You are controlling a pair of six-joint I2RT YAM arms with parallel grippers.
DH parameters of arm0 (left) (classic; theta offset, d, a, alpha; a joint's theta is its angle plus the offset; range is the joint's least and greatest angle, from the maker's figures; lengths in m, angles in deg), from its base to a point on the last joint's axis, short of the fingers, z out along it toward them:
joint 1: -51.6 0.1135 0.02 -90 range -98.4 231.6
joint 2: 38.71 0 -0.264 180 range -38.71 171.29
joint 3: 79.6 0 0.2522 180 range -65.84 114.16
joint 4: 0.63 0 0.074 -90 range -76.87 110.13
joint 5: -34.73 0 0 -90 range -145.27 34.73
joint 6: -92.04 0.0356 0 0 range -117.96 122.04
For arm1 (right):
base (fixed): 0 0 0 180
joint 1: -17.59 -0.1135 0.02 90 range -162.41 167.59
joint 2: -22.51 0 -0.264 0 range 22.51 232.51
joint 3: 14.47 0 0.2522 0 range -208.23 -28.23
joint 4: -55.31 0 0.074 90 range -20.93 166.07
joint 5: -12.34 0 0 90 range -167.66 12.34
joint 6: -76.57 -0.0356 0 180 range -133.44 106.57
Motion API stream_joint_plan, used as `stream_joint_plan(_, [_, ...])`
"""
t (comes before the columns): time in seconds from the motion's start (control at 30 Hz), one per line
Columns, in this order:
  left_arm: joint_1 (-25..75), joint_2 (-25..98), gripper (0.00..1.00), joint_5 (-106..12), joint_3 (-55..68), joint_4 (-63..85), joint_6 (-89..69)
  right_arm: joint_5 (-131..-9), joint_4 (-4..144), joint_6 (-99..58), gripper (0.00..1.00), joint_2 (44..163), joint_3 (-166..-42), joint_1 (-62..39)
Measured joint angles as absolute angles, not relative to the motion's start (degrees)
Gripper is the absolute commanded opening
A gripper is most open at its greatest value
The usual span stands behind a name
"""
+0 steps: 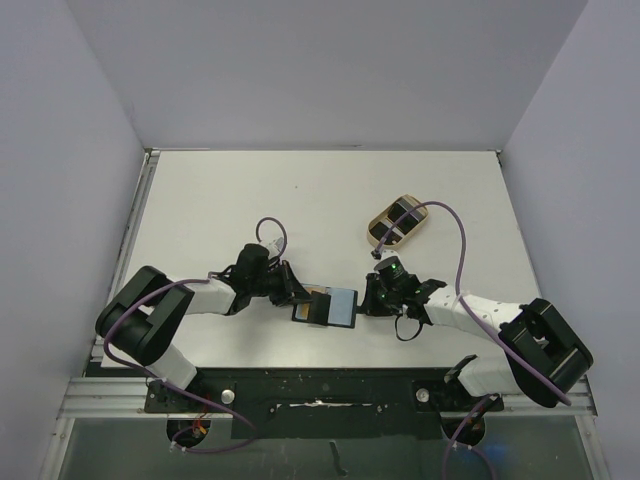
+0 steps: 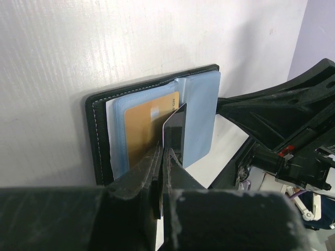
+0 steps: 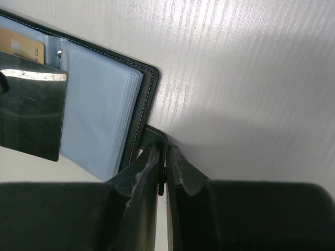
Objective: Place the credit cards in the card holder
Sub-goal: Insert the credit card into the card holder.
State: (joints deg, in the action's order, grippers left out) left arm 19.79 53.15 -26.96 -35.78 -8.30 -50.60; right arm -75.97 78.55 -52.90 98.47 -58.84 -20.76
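Note:
The black card holder (image 1: 338, 308) lies open on the table between both arms, its bluish-grey sleeves (image 3: 99, 104) facing up. A tan-gold credit card (image 2: 144, 128) sits in a left-hand sleeve. My left gripper (image 2: 163, 157) is shut on a dark credit card (image 2: 175, 130), held at a slant with its far end over the sleeves next to the tan-gold one. My right gripper (image 3: 162, 157) is shut on the holder's short strap tab (image 3: 156, 137) at its right edge. From above, the left gripper (image 1: 300, 297) and the right gripper (image 1: 366, 300) flank the holder.
A beige oval tray (image 1: 373, 228) stands behind the right arm, with dark cards (image 1: 400, 212) lying in it. Purple cables loop over both arms. The right arm's black body (image 2: 282, 120) is close beyond the holder in the left wrist view.

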Motion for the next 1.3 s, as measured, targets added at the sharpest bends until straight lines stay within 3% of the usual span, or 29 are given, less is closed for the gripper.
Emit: stream_joint_plan(1.3, [19.70,56.86,0.00,-27.09,-33.22,-10.18,-49.31,-76.08,78.55,-52.83,0.06,98.54,-58.93,-20.94])
